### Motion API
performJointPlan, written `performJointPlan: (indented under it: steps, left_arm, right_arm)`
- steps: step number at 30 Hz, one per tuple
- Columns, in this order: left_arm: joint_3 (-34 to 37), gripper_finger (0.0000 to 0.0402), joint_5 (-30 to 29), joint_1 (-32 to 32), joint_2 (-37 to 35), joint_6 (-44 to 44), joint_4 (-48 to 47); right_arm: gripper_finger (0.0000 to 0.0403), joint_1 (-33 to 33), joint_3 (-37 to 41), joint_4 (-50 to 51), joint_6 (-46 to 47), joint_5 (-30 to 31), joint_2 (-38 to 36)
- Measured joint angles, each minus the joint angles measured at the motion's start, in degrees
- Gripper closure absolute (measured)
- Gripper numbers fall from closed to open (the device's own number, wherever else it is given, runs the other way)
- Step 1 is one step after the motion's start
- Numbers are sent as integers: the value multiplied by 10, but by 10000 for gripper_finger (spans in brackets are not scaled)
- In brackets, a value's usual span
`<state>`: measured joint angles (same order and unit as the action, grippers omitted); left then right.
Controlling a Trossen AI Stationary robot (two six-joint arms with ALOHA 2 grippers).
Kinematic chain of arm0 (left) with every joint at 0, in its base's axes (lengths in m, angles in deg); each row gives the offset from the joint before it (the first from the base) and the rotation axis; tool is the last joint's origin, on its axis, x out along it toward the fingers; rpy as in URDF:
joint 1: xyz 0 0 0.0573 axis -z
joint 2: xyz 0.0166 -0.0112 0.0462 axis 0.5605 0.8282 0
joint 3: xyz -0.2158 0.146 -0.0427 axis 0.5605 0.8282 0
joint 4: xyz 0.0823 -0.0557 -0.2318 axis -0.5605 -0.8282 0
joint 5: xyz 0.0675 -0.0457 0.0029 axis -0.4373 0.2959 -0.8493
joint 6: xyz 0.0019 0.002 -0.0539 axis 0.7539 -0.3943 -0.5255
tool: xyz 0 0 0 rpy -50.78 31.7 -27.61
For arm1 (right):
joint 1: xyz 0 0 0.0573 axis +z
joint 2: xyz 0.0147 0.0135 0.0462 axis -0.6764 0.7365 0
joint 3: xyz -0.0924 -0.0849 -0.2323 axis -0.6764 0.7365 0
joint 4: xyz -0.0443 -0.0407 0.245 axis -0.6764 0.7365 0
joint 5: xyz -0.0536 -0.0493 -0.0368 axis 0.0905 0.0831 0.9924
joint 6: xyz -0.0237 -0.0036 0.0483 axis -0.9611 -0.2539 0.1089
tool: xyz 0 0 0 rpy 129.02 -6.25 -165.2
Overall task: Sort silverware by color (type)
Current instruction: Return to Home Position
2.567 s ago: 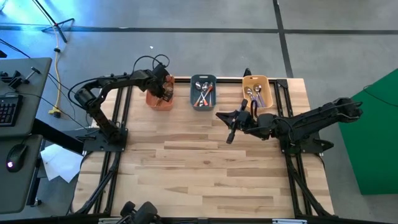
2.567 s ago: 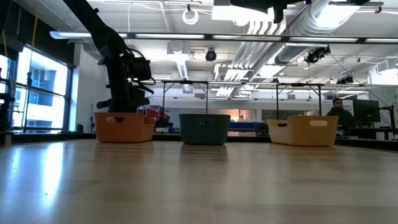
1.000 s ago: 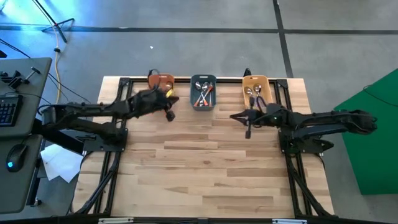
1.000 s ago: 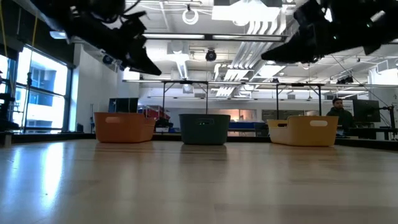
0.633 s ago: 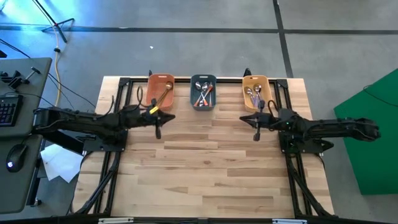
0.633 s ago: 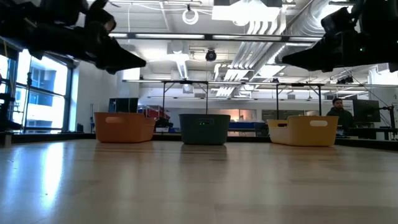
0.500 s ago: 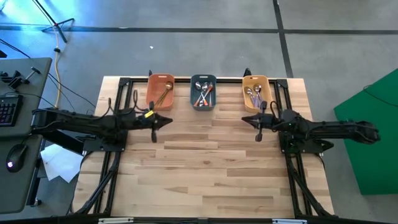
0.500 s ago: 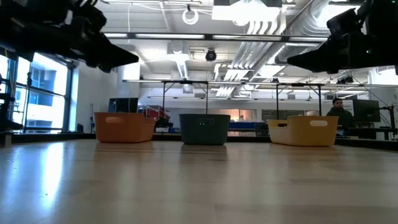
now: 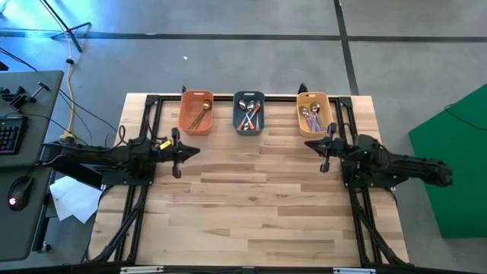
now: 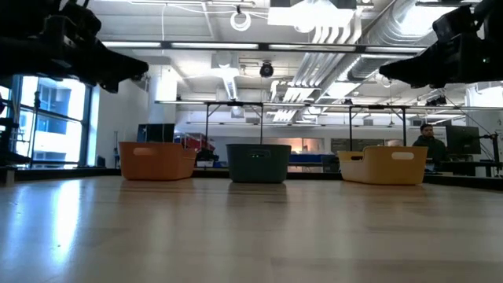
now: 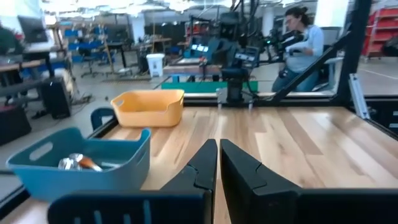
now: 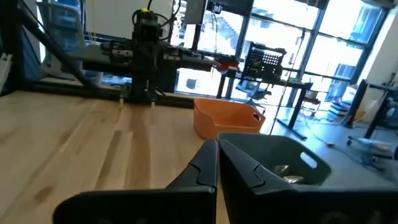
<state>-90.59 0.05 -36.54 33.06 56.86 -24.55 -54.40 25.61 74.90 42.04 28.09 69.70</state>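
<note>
The gold spoons (image 9: 198,116) lie slanted in the orange tray (image 9: 196,93) at one edge of the worktop (image 9: 251,198). The silver spoons with orange-red handles (image 9: 248,116) lie crossed in the slate-blue tray (image 9: 249,94) beside it. The lavender-handled spoons (image 9: 313,116) lie in the yellow tray (image 9: 313,96).

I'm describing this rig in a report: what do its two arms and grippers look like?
The left arm and right arm are slim, dark, jointed links with thin black cables alongside. The left arm carries a small yellow mark near its wrist. The left gripper and right gripper each have two matte black, wedge-shaped fingers tapering to narrow tips.
</note>
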Motion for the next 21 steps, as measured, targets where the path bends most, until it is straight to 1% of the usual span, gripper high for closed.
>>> performJointPlan:
  steps: [4, 6, 8, 9, 14, 18, 21]
  left_arm:
    - [0, 392, -2, 14, -46, 22, -18]
    - [0, 392, -7, 19, -71, 24, -36]
    - [0, 392, -15, 23, -96, 25, -61]
    - [0, 392, -19, 25, -109, 25, -71]
    - [0, 392, -29, 40, -171, 21, -123]
    - [0, 392, -40, 54, -235, 21, -198]
    - [0, 392, -39, 59, -235, 15, -219]
  right_arm:
    - [403, -3, 0, 56, 22, -8, -56]
    - [403, -3, 3, 67, 28, -8, -82]
    - [403, -3, 18, 27, 28, -8, -81]
    - [403, -3, 22, 23, 26, -8, -77]
    - [403, -4, 22, 23, 33, 5, -81]
    - [403, -4, 23, 30, 45, 5, -80]
    - [403, -4, 23, 28, 47, 13, -80]
